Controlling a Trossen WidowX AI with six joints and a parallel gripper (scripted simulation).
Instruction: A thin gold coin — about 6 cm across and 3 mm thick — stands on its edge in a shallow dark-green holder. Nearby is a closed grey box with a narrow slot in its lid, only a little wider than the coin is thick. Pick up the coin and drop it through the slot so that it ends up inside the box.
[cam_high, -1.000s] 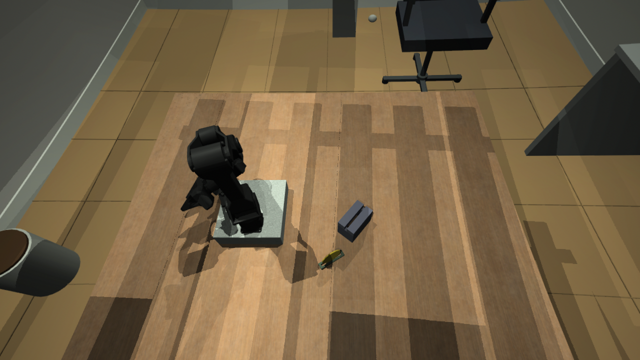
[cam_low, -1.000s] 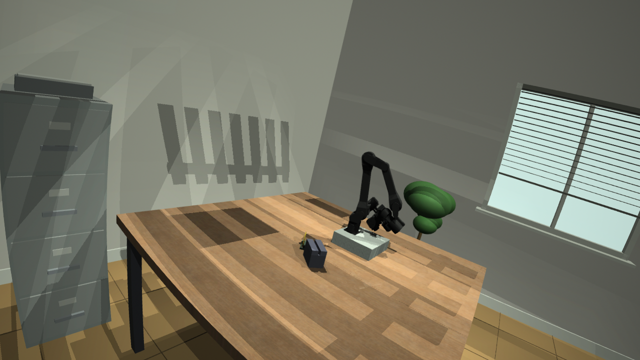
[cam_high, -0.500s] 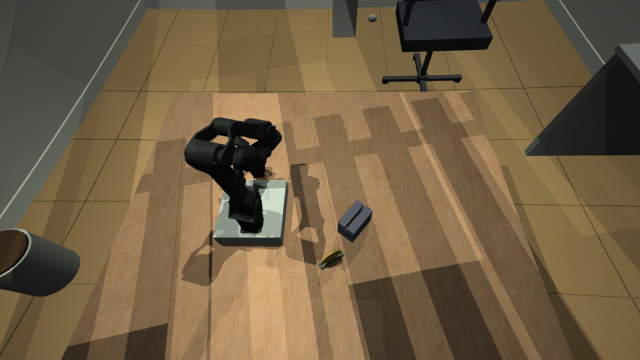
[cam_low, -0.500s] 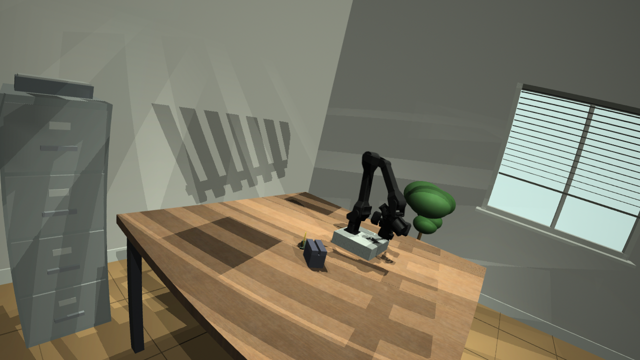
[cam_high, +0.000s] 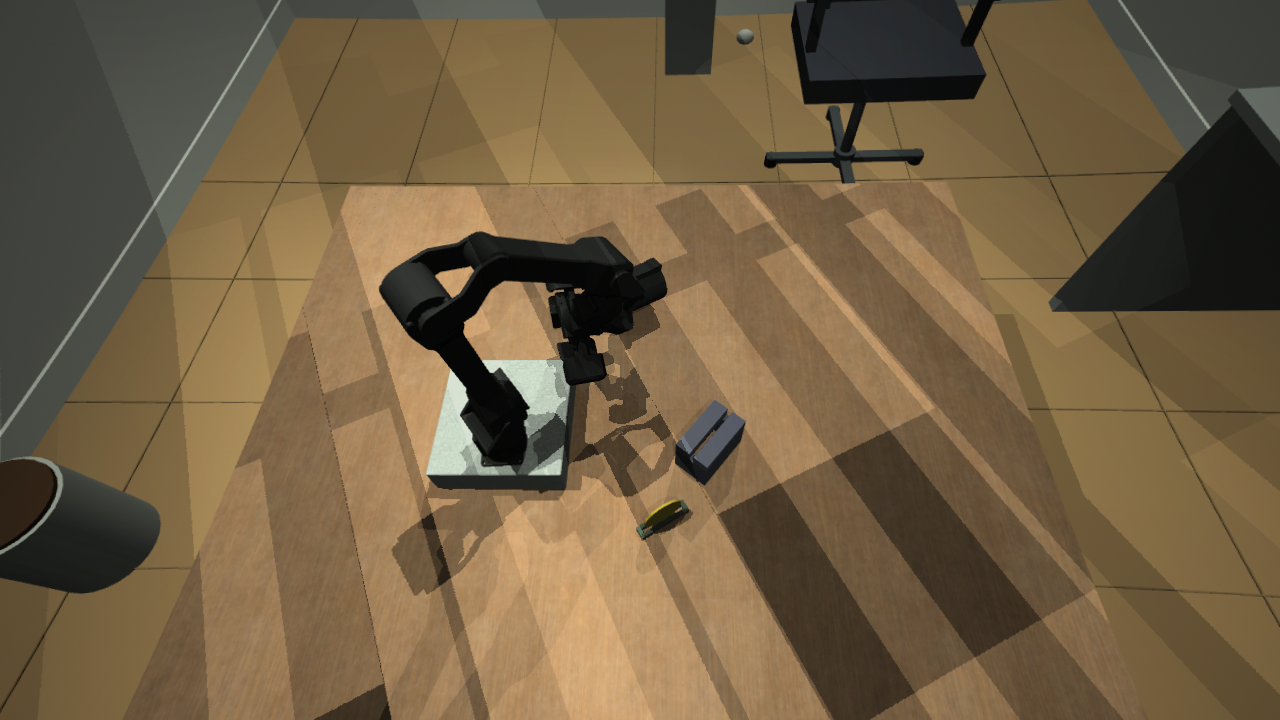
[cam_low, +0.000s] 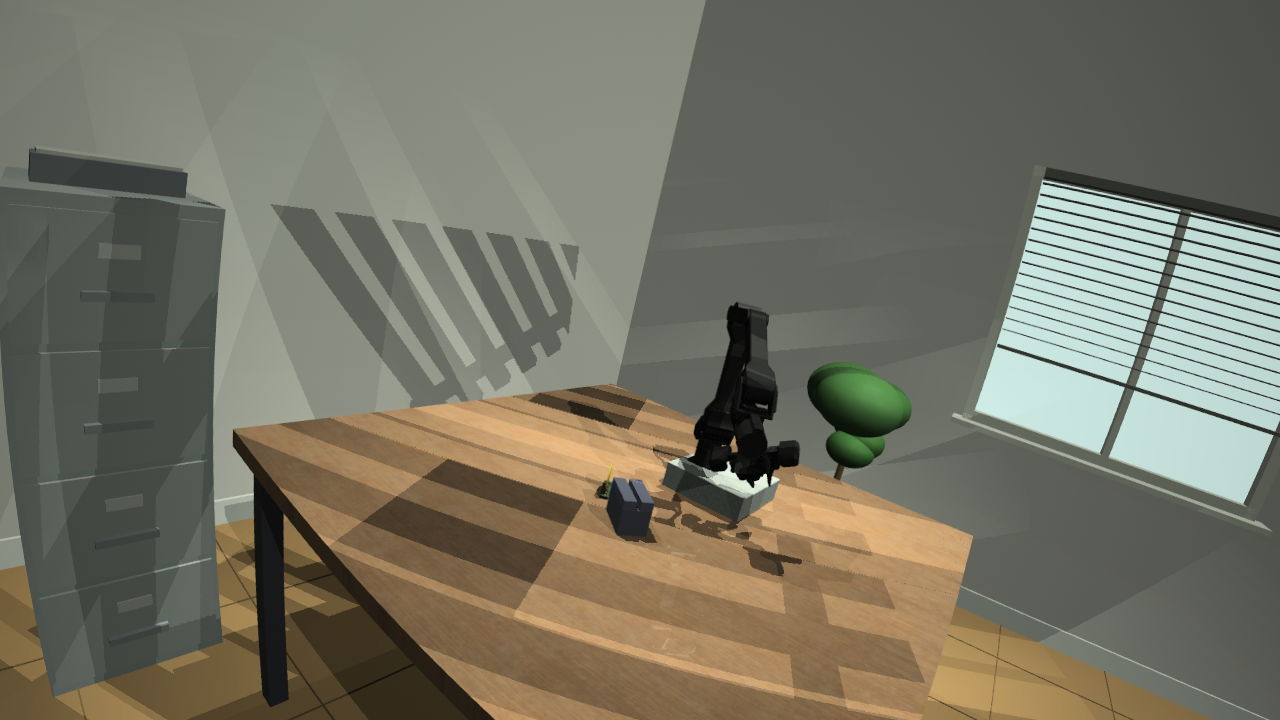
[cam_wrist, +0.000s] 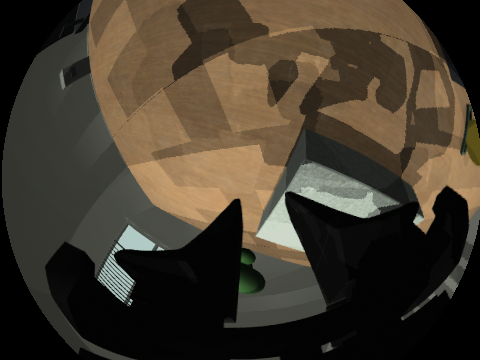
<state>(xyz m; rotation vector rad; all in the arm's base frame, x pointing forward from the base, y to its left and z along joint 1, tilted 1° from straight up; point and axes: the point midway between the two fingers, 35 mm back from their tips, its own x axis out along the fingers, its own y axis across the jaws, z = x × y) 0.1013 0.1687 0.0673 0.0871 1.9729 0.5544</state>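
Observation:
The gold coin (cam_high: 663, 512) (cam_low: 611, 472) (cam_wrist: 474, 144) stands on edge in the dark-green holder (cam_high: 642, 531) (cam_low: 603, 490). In the wrist view the coin is cut off at the right edge. The closed grey box (cam_high: 723, 445) (cam_low: 629, 517) stands near the holder, its lid slot running roughly parallel to the coin; the box is partly seen at the upper right edge of the wrist view. My gripper (cam_wrist: 263, 200) is partly open, with nothing between its fingertips. It hangs above the table near the back right of the arm's base, away from coin and box. Its fingertips are hard to make out in the top and exterior views.
The arm stands on a pale slab (cam_high: 496, 481) (cam_low: 707, 503) (cam_wrist: 350, 150), which lies beyond the fingers in the wrist view. The box is right of the slab in the top view, with the holder nearer that view's bottom. A chair (cam_high: 886, 53) stands beyond the table.

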